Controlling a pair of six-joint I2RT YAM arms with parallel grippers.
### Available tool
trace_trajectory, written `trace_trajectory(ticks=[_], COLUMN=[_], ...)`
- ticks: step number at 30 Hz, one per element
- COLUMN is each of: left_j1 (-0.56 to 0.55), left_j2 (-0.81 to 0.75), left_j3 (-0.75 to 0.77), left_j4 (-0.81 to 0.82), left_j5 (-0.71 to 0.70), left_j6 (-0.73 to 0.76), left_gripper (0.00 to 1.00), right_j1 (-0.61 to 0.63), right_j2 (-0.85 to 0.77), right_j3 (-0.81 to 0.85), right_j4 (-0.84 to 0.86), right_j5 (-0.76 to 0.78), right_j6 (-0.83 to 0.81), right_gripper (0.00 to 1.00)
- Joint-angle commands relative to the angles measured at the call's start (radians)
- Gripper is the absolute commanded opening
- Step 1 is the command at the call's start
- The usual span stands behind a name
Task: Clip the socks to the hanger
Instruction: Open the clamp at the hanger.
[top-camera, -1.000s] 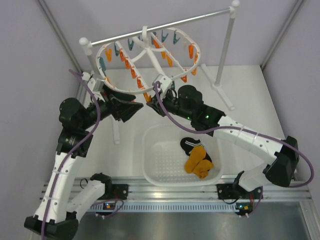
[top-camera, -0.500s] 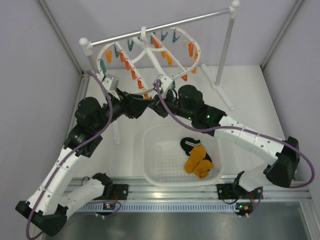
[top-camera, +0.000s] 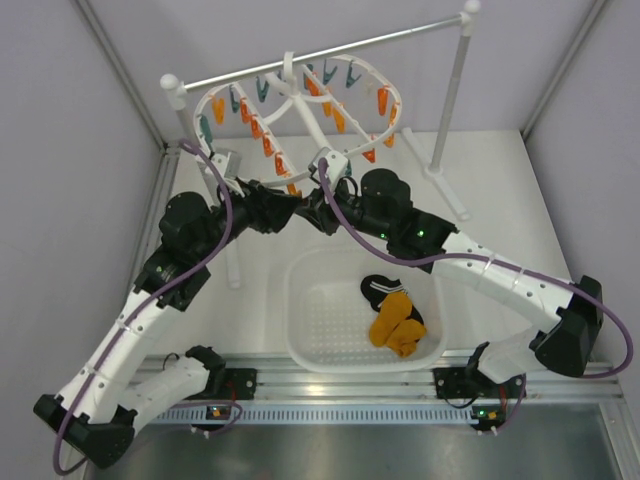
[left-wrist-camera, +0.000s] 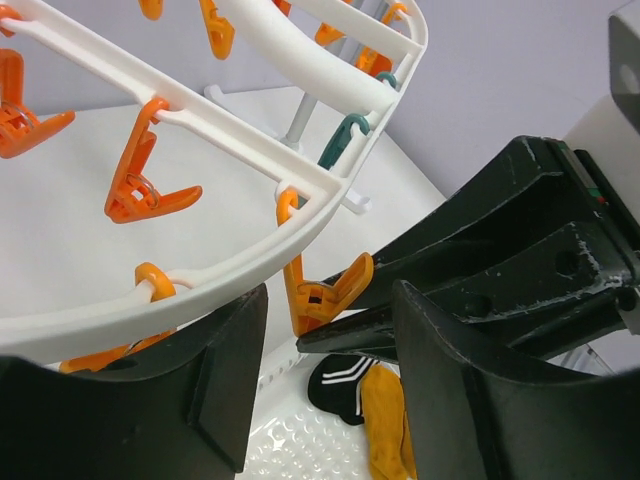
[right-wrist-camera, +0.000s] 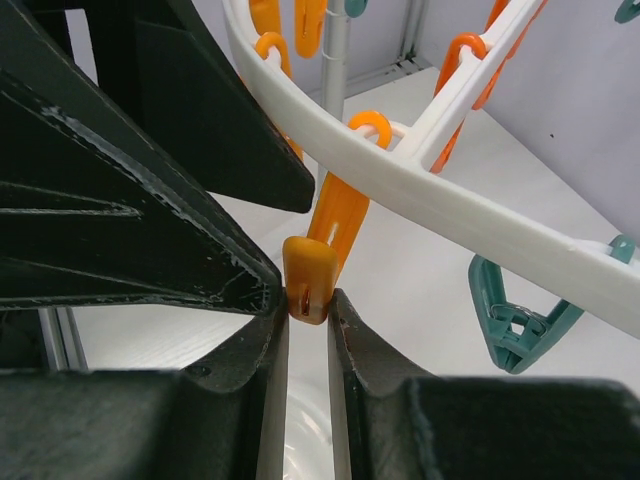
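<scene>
The left hand (left-wrist-camera: 330, 296) is spread and holds nothing. It sits just under the near rim of the hanger (left-wrist-camera: 220, 268), which hangs from the rod (top-camera: 330, 50). An orange pin (right-wrist-camera: 307, 278) dangles from that rim, in line with the gap between the left fingers (left-wrist-camera: 225, 380). The right hand (right-wrist-camera: 306, 306), tip to tip with the left, is pressed together on the pin's lower end. Lower right, the socks lie in the basket (top-camera: 325, 320) on the surface (top-camera: 500, 200). The black striped sock (top-camera: 378, 290) touches the mustard ones (top-camera: 396, 325).
</scene>
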Motion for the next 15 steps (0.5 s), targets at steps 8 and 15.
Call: trace_trajectory(ticks=[8, 15], left_j1=[-0.012, -0.014], left_j2=[0.048, 0.059], left_j3=[-0.007, -0.002], left_j4=[0.160, 0.216], left_j5=[-0.087, -0.113], left_j6=[-0.026, -0.061], left_gripper=[0.61, 0.56], right_j1=[0.012, 0.012], right_j2=[-0.032, -0.041], right_j3=[0.039, 0.025], right_j4=[-0.018, -0.007], right_j5=[-0.093, -0.095], right_j6=[0.003, -0.001], right_gripper=[0.00, 0.00])
